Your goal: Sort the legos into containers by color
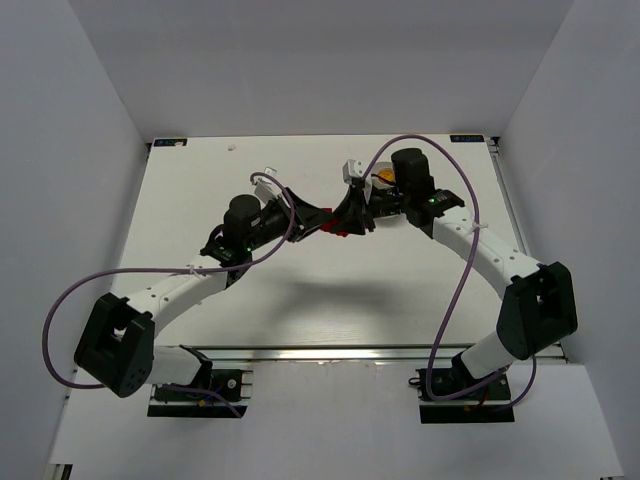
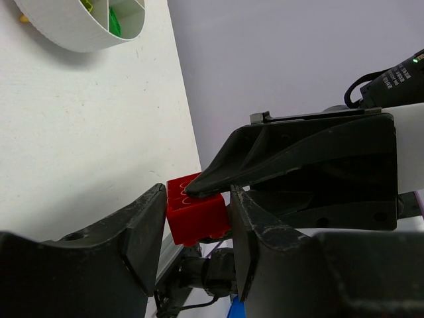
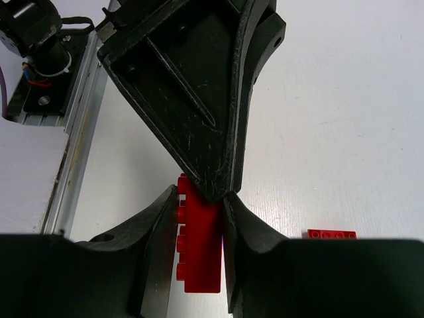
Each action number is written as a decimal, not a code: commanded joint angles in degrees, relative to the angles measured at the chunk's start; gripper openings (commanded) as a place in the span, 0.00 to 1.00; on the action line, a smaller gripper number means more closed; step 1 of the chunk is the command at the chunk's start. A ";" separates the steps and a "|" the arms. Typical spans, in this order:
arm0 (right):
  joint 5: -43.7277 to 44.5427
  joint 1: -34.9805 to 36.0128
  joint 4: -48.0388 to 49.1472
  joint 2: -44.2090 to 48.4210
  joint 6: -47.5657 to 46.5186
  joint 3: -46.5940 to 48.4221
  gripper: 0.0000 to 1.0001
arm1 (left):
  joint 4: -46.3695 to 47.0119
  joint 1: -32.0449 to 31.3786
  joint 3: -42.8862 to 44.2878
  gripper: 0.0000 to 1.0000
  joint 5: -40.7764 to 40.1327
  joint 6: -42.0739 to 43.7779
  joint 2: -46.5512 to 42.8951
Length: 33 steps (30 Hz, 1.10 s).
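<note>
Both grippers meet above the middle of the table. A red brick (image 3: 201, 252) stands on end between the fingers of my right gripper (image 3: 201, 192), studs against one finger. My left gripper (image 2: 197, 199) closes on the same red brick (image 2: 199, 215) from the other side, its fingers on the brick's side faces. In the top view the left gripper (image 1: 328, 222) and right gripper (image 1: 352, 222) touch tips, with red (image 1: 340, 232) showing between them. The white dish (image 2: 86, 33) holds a green brick (image 2: 114, 23) and a yellow-green one (image 2: 86, 5).
A flat red plate (image 3: 331, 233) lies on the table beside my right fingers. A tiny orange bit (image 2: 24, 20) lies next to the dish. In the top view the dish (image 1: 385, 180) is mostly hidden behind the right wrist. White walls enclose the table.
</note>
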<state>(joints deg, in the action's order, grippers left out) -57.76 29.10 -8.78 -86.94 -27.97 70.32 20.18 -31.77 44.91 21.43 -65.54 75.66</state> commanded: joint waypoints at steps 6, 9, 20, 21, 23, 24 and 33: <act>2.03 0.17 4.64 1.33 0.89 0.16 0.00 | 1.00 -0.49 0.89 0.52 1.16 -0.03 -0.95; 3.26 0.17 5.61 1.24 2.21 0.08 0.00 | 1.52 -0.49 0.80 0.48 1.60 -0.29 -0.86; 10.64 0.08 6.75 0.98 4.32 0.08 0.67 | 2.93 -0.49 2.03 0.09 4.14 -0.73 1.07; 11.00 0.08 6.75 1.24 4.24 0.08 0.70 | 2.84 -0.49 2.20 0.09 4.32 -0.64 1.16; 11.70 -0.18 6.93 1.33 4.24 -0.10 0.72 | 2.84 -0.49 2.73 0.08 4.50 -0.56 1.59; 11.79 -0.36 6.93 1.33 4.32 -0.10 0.73 | 2.58 -0.49 2.99 0.08 4.58 -0.38 1.69; 13.46 -2.12 6.93 2.12 4.85 -0.63 0.77 | 0.47 -0.40 5.28 0.08 4.85 1.11 3.00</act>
<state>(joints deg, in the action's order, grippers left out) -47.79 28.42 -5.32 -86.83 -22.87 70.32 20.75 -31.62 47.62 22.98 -65.30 79.24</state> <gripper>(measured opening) 0.770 0.478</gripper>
